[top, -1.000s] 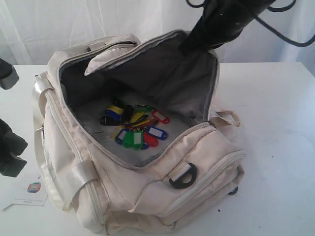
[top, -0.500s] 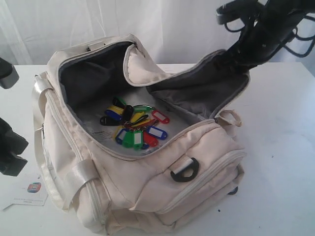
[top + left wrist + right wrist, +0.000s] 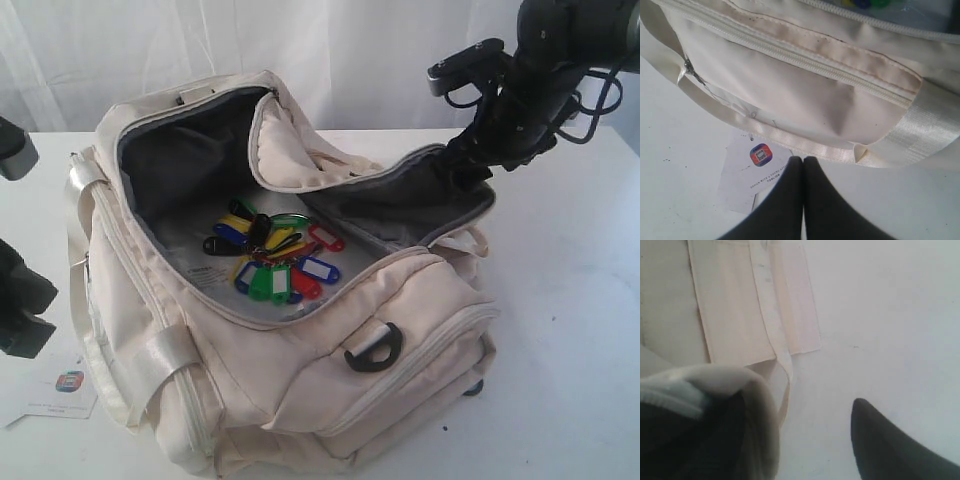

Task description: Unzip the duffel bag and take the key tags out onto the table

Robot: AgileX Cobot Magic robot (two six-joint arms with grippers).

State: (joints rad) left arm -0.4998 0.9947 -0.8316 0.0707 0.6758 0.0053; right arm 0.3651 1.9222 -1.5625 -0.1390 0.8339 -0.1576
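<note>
- The right gripper [image 3: 468,160] has swung from top centre to upper right; its jaws have spread apart.
- The duffel bag [image 3: 300,375] has let its flap [image 3: 400,195] sink from upright, sagging toward centre right.

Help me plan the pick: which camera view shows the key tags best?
The exterior view: the key tags lie in full sight inside the open duffel bag. The left wrist view catches only blue and green slivers of them; the right wrist view shows none.
</note>
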